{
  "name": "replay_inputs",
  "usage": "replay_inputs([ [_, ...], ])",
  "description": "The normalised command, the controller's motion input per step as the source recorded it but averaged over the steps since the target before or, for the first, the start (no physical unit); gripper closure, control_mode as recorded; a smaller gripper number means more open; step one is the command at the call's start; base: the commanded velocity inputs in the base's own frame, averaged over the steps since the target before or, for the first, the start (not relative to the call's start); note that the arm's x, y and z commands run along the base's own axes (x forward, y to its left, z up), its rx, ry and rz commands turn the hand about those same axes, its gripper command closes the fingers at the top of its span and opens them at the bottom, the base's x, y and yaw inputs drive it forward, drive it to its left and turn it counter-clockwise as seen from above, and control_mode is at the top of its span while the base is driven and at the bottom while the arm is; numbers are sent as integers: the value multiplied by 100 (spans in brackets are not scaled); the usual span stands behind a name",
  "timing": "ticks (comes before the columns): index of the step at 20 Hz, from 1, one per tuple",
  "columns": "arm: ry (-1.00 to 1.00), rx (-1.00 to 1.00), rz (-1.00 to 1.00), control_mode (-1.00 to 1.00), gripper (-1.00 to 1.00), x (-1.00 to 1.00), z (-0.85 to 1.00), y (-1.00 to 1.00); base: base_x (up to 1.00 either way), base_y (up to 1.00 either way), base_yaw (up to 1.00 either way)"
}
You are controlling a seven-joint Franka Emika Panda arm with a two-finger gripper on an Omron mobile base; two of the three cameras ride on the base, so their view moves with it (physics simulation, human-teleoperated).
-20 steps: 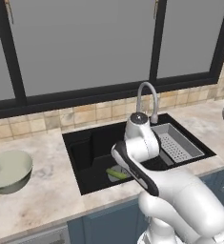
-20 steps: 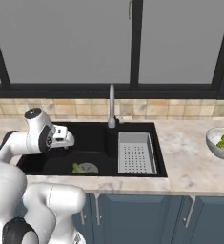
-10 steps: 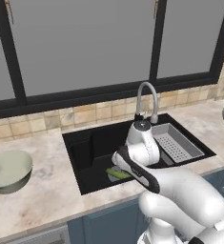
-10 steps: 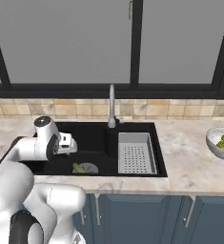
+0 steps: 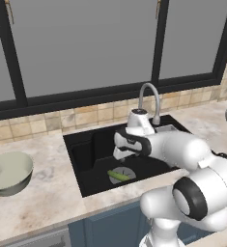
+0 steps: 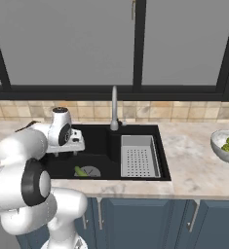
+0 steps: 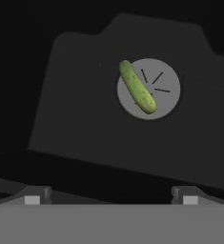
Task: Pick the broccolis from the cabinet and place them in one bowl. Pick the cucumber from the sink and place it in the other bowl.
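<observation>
Hanging over the black sink (image 5: pixel 93 159), the gripper (image 7: pixel 111 193) points down into the basin with its jaws spread wide and nothing between them; in the hand view the two light grey fingertips (image 7: pixel 33 194) stand far apart at the bottom, well clear of the sink floor. The cucumber (image 7: pixel 137 87) lies flat on the bottom of the sink, slanting across the round grey drain (image 7: pixel 154 90), one end over the drain's edge and the other near its middle. From the left base view the cucumber (image 5: pixel 119 175) shows as a small green stick on the drain just below the hand, and from the right base view it (image 6: pixel 80 171) lies at the drain's left edge, below the gripper (image 6: pixel 67 146). A curved silver tap (image 6: pixel 114 108) rises behind the basin, and a grey perforated tray (image 6: pixel 139 155) sits in the sink's right part, apart from the cucumber. On the marbled table (image 5: pixel 42 193) to the left of the sink stands the olive-grey bowl (image 5: pixel 8 172), upright, with no visible contents. On the table far to the right stands the whitish glassy bowl (image 6: pixel 224 151), and yellow-green broccolis (image 6: pixel 228 143) lie inside it. Above the tiled backsplash, the dark-framed window is shut.
</observation>
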Motion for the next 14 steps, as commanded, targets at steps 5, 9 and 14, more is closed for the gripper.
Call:
replay_inputs([
  [5, 3, -1, 1, -100, -100, 26, -20, 0, 0, 0, 0],
  [9, 0, -1, 1, -100, -100, 8, -38, 0, 0, 0, 0],
  [14, 0, 0, 2, -100, -100, 0, -63, 0, 0, 0, 0],
])
